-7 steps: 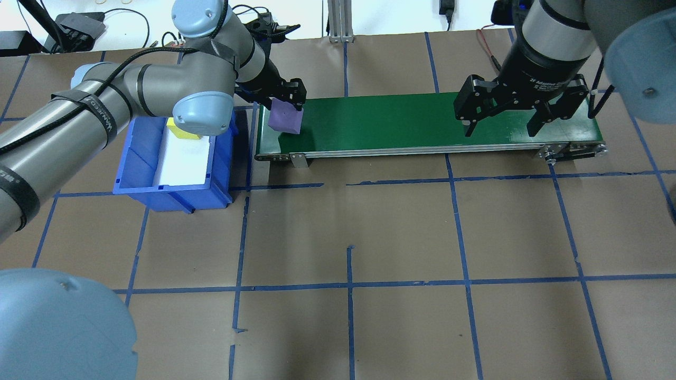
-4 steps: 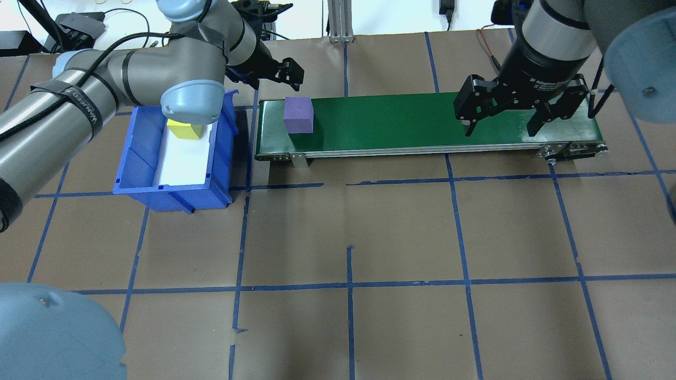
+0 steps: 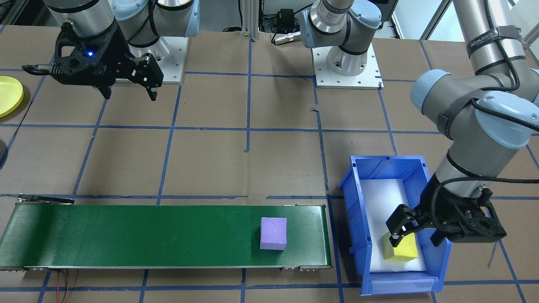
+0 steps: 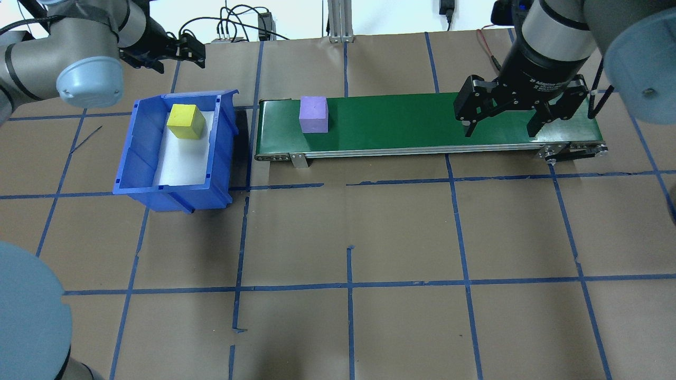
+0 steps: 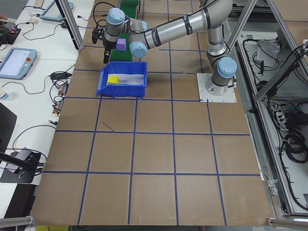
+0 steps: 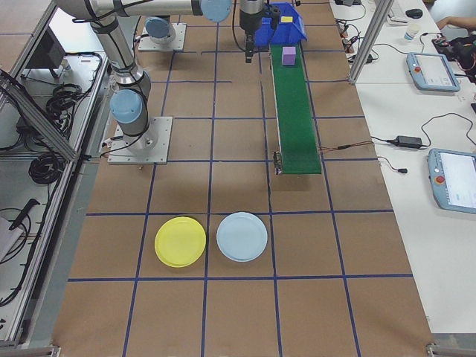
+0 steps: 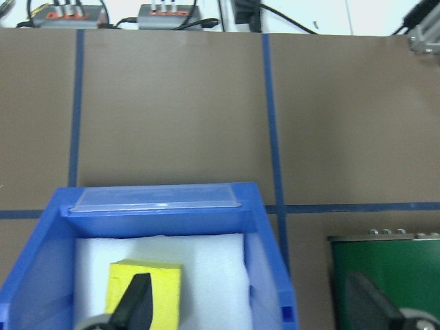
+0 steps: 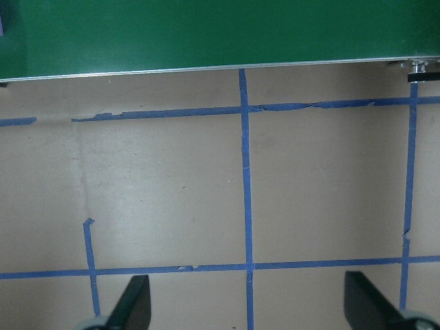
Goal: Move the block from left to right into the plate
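Front-facing view: the purple block (image 3: 273, 233) rests on the green conveyor belt (image 3: 126, 235), near the belt end that adjoins the blue bin (image 3: 362, 198). A yellow cube (image 3: 401, 248) lies in the bin on white foam. The left tool (image 3: 414, 240) hangs over the bin at the yellow cube, fingers spread and holding nothing. The right tool (image 3: 128, 91) hovers above bare worktop (image 3: 210, 160), also open and empty. An edge of the yellow plate (image 3: 10, 94) shows at the frame border, well apart from the block.

Overhead view: the purple block (image 4: 313, 114) sits upright at the belt's left end. The left tool (image 4: 177, 53) is beyond the bin's far wall; the right tool (image 4: 500, 122) is poised over bare worktop beside the belt, jaws apart.

Left side view: the bin (image 5: 122, 82) holds the yellow cube (image 5: 113, 79); the purple block (image 5: 121, 44) lies beyond it.

Right side view: the yellow plate (image 6: 180, 242) lies on the worktop just beside a pale blue plate (image 6: 242, 236), both past the near end of the belt (image 6: 296, 111) and far from the purple block (image 6: 289, 55).

Left wrist view: spread fingertips (image 7: 134, 302), the left one overlapping the yellow cube (image 7: 155, 289) below.

Right wrist view: open fingertips (image 8: 130, 302) over taped worktop, the belt edge (image 8: 206, 34) above.
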